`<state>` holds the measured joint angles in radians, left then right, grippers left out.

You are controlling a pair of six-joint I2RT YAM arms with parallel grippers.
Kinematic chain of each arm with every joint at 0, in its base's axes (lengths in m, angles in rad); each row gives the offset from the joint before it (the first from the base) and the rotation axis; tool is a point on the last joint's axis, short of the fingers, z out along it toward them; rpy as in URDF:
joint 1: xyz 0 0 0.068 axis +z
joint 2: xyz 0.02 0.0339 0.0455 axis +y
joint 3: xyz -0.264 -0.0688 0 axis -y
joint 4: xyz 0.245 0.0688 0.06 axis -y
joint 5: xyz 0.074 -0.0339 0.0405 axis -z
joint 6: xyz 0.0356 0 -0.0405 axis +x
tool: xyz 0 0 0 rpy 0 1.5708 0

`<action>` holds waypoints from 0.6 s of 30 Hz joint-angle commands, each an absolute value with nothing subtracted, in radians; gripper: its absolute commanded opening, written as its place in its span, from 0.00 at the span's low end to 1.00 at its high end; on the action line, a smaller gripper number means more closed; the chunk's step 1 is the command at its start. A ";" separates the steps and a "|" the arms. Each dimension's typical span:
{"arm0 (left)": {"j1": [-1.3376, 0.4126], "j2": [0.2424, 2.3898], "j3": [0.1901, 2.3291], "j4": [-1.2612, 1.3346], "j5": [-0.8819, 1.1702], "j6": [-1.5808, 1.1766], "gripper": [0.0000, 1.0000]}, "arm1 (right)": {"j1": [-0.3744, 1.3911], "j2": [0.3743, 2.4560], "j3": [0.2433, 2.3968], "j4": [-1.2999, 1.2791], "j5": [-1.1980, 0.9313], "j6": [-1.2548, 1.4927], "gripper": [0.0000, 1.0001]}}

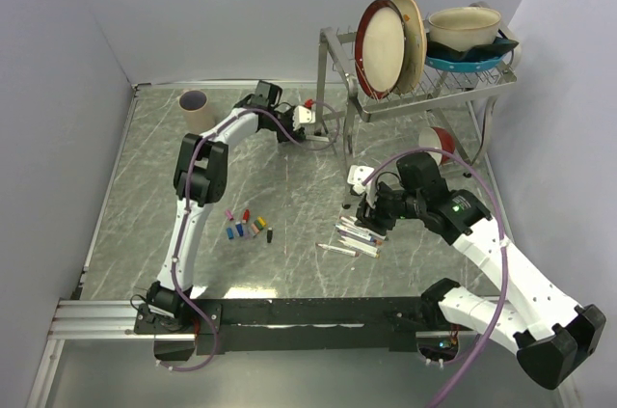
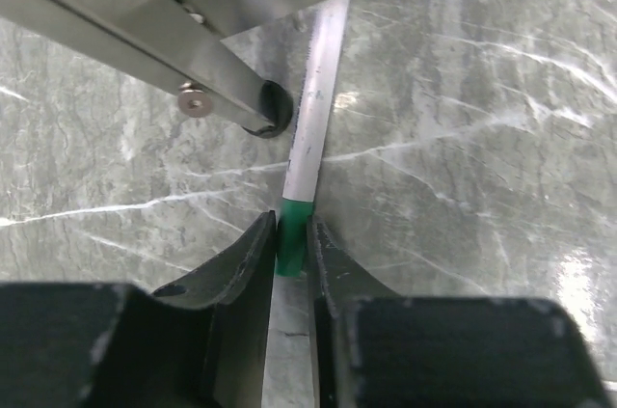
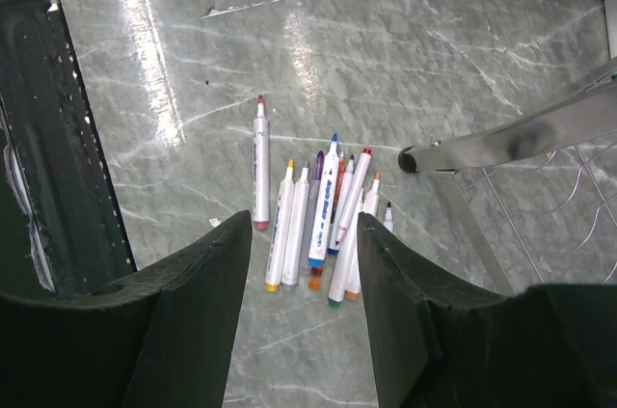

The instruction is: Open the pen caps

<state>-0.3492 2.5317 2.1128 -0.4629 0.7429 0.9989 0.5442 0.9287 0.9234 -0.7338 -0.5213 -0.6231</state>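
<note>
Left hand (image 2: 291, 225) is pinching the green cap (image 2: 293, 256), fingers tight on either side. The white pen (image 2: 313, 109) runs out ahead, lying just beside the rack (image 2: 145, 46) leg. Right hand (image 3: 303, 225) is spread, gripping nothing, and hovers above a row of pens (image 3: 289, 234) with bare tips, near the rack's front. Loose caps (image 1: 248, 226) lie on the surface (image 1: 289, 176), well left of the rack.
</note>
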 commanded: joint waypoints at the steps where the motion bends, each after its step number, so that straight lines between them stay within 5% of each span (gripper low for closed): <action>1: -0.356 2.482 2.057 -0.558 0.704 1.054 0.22 | 0.538 0.896 0.930 -0.736 -0.537 -0.634 0.56; 11: -0.379 2.280 1.714 -0.562 0.510 1.123 0.05 | 0.537 0.871 0.922 -0.730 -0.545 -0.635 0.56; 18: -0.360 2.105 1.482 -0.494 0.453 1.117 0.09 | 0.535 0.874 0.919 -0.732 -0.548 -0.635 0.56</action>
<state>-0.3698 2.1788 1.5898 -0.4473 0.5579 1.1069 0.5426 0.8906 0.9234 -0.7338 -0.5323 -0.6266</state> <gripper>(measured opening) 0.172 0.560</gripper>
